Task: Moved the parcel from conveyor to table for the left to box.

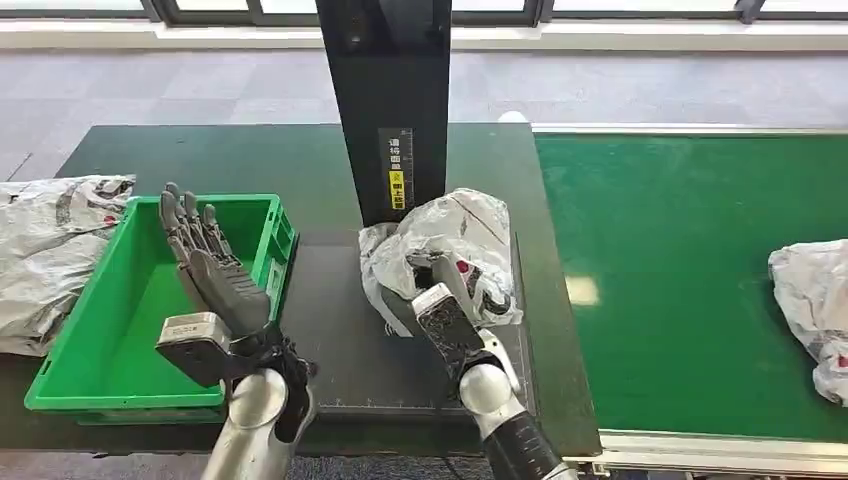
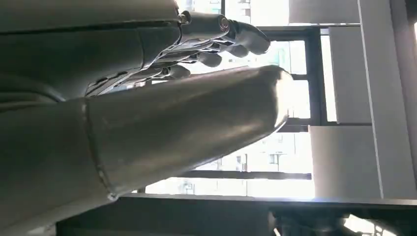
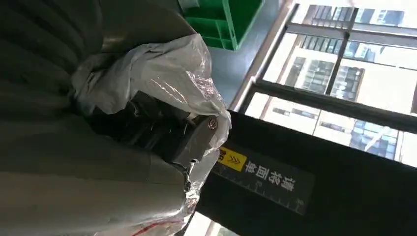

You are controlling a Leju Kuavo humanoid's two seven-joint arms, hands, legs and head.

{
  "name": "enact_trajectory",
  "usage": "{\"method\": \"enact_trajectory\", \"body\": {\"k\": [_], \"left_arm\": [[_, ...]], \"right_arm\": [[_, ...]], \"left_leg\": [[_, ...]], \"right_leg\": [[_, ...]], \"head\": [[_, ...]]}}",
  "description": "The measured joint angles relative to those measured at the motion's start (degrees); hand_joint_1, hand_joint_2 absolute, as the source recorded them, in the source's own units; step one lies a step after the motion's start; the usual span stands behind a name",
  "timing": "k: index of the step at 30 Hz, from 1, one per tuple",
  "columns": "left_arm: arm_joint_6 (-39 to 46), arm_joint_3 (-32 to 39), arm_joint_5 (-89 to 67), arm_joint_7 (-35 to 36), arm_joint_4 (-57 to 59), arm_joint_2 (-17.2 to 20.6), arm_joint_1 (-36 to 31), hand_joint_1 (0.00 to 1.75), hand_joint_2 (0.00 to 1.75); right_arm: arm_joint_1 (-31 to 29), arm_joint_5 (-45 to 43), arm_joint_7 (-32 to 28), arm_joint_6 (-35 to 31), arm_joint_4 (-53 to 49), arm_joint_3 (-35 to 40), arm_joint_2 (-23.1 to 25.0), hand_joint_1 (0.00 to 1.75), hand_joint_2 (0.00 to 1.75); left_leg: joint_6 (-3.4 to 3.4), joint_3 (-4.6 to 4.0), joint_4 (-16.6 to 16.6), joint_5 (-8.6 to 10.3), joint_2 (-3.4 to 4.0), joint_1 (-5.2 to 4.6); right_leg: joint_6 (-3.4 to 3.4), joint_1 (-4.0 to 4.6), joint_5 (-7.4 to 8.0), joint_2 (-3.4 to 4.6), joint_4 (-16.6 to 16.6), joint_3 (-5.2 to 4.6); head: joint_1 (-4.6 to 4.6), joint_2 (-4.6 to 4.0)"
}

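Nearest the robot, the right hand reaches forward over the dark table, its fingers buried in the crinkled grey plastic parcel; the right wrist view shows dark fingers wrapped in the film, so the hand appears to be gripping it. The parcel sits on the black mat in the middle of the table, just in front of the black upright post with its yellow label. Its long axis is hard to judge, as the bag is bunched up.

The left hand stands beside it, raised over the green plastic crate, fingers straight, close together and pointing away, holding nothing. The parcel lies to that hand's right, with the crate's right wall between them; the right hand is clearly the nearer one. Judging by this, the transfer looks barely begun and lifting comes next.

By count: one crate, one held parcel, one more grey bag on the green conveyor belt, and a heap of grey bags left of the crate.
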Motion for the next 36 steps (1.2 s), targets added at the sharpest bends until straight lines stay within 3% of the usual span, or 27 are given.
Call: {"method": "enact_trajectory", "body": {"k": [1,2,3,4,17,18,24,31,32,36], "left_arm": [[-0.02,-0.02,0.0,0.0,0.32,-0.04,-0.27,0.0,0.0],[-0.09,-0.06,0.0,0.0,0.72,-0.07,-0.58,0.0,0.0],[-0.2,-0.11,-0.02,0.0,1.09,-0.07,-0.86,0.0,0.0],[-0.26,-0.17,-0.09,0.0,1.4,-0.11,-1.08,0.0,0.0],[-0.68,-0.46,-1.09,-0.02,3.3,-0.52,-1.72,0.0,0.0],[-0.68,-0.46,-1.09,-0.02,3.43,-0.52,-1.82,0.0,0.0],[-0.96,-0.46,-0.83,-0.02,4.02,-0.52,-2.3,0.0,0.0],[-0.92,0.09,-1.22,-0.02,5.03,-0.55,-3.42,0.0,0.0],[-1.05,0.24,-1.29,-0.02,5.09,-0.55,-3.51,0.0,0.0],[-1.73,0.53,-1.84,-0.02,5.29,-0.55,-3.58,0.0,0.0]], "right_arm": [[-0.18,-0.04,0.47,0.37,0.43,0.15,0.04,0.93,1.75],[-0.37,0.02,1.16,0.63,0.87,0.26,0.13,0.93,1.75],[-0.49,0.2,2.04,0.94,1.2,0.37,0.17,0.09,1.75],[-0.65,0.33,3.08,1.31,1.59,0.39,0.2,0.0,1.75],[-2.69,-0.13,4.81,9.05,6.45,0.39,0.79,0.0,1.75],[-2.89,-0.2,4.81,9.53,6.45,0.39,0.83,0.0,0.0],[-4.19,-0.61,4.52,12.83,5.57,0.39,0.92,0.0,0.0],[-1.52,-2.38,3.26,17.77,-6.22,0.13,-0.07,0.0,0.0],[-0.87,-2.21,3.15,17.81,-7.59,-0.05,-0.31,0.0,1.75],[1.15,-0.96,1.77,17.18,-11.35,-0.33,-1.2,0.0,1.75]], "left_leg": [[0.0,0.0,0.0,0.0,0.0,0.0],[0.0,0.0,0.01,0.0,0.0,-0.01],[0.0,0.0,0.01,0.0,0.0,-0.01],[0.0,0.0,0.01,0.0,0.0,-0.01],[0.0,-0.01,0.01,0.0,0.03,0.01],[0.0,-0.01,0.01,0.0,0.03,0.01],[0.0,0.0,0.03,0.0,0.02,0.01],[0.0,-0.01,0.05,-0.01,0.03,0.0],[0.01,-0.02,0.05,-0.02,0.04,0.0],[0.03,-0.03,0.05,-0.04,0.04,0.0]], "right_leg": [[0.0,0.0,0.0,0.0,-0.01,0.0],[0.0,-0.01,0.0,0.0,-0.01,-0.01],[0.0,-0.01,0.0,0.0,-0.01,-0.01],[0.0,-0.01,0.0,0.0,-0.01,-0.01],[0.0,-0.02,0.0,0.04,-0.01,-0.05],[0.0,-0.02,0.0,0.03,-0.01,-0.04],[0.0,-0.02,0.01,0.03,-0.01,-0.05],[0.0,-0.02,0.0,0.05,-0.03,-0.09],[0.0,-0.02,0.0,0.05,-0.04,-0.09],[0.01,-0.02,0.0,0.06,-0.05,-0.09]], "head": [[0.0,0.0],[0.0,0.0],[0.0,0.0],[0.0,0.0],[0.0,0.0],[0.0,0.0],[0.0,0.0],[0.0,0.0],[0.0,0.0],[0.0,0.0]]}}
